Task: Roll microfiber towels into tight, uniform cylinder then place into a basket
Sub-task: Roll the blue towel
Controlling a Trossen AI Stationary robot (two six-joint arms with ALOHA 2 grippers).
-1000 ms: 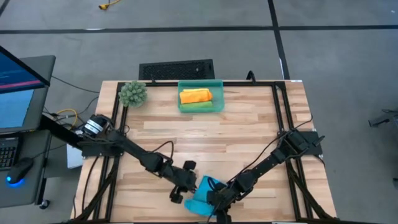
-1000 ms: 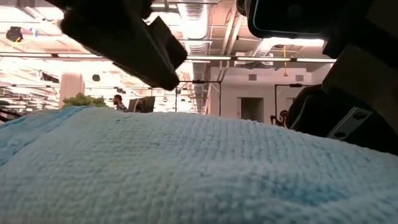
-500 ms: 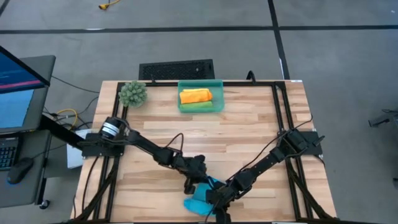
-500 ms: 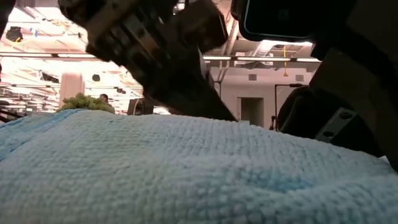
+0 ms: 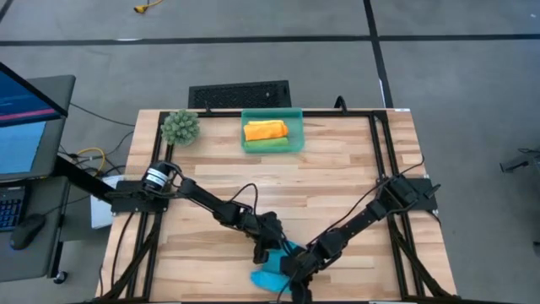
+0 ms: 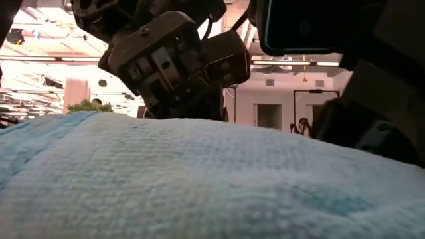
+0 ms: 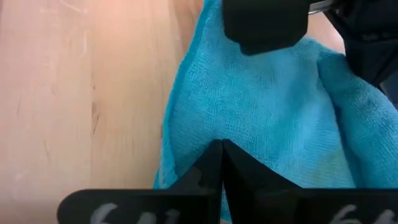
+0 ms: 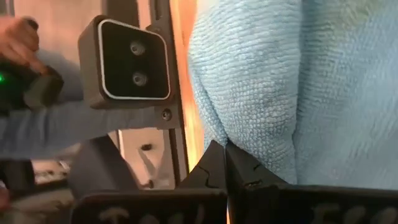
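Nubby, matt blue cloth towel (image 7: pixel 261 106) on smooth pale wood table (image 7: pixel 74 93)

No text, label, brand or sign can be read with any certainty. In the left wrist view, pale grey rounded characters stand on the dark plastic bar (image 7: pixel 205 208) along the bottom edge of the frame, cut off by that edge; they may be digits, but cannot be told. The blue-lit computer screen (image 5: pixel 25 118) at the far left of the high view shows only lines too small to read.
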